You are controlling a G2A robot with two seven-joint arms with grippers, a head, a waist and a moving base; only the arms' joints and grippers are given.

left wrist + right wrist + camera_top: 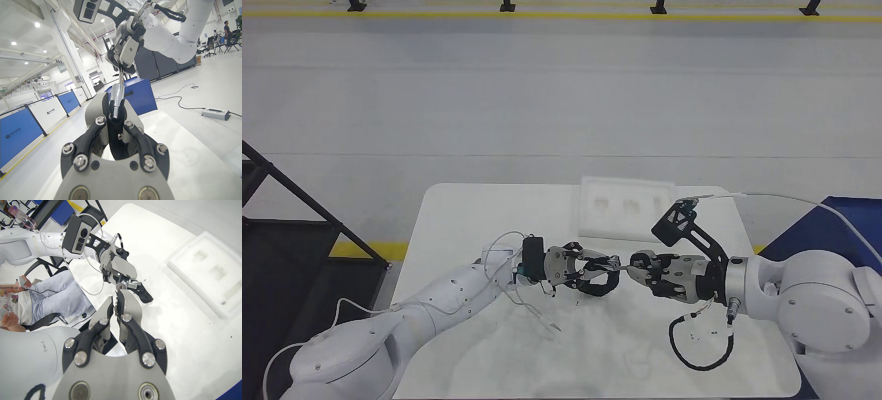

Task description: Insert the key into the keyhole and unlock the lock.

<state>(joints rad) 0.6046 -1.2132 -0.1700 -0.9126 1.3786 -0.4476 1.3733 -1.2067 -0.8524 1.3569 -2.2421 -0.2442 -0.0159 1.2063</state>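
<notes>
Just below the centre of the top view, the two grippers meet tip to tip above the white table point(457, 240). The left gripper point(592, 272), on the arm that stretches up from the lower left of the frame, is clamped on the lock point(117, 101). The lock is a short chrome cylinder, pinched between the gripper's black-padded fingers point(106, 105) and standing out past their tips toward the other arm. The right gripper point(635, 268), on the arm that extends from the right edge, is closed down narrow on the head of the key point(121, 78).

The left wrist view shows the thin metal blade running from the right gripper straight to the free end of the cylinder. Blade and cylinder lie roughly in one line, and the tip touches the lock's end face (how far it sits inside, if at all, I cannot tell). In the right wrist view the round keyhole face point(120, 286) sits just beyond the right gripper's fingertips, which hide the blade. Lock and key are both held clear of the tabletop.

Toward the upper middle of the top view, a white foam tray point(627, 186) with shallow recesses lies flat on the table, apart from both grippers.
</notes>
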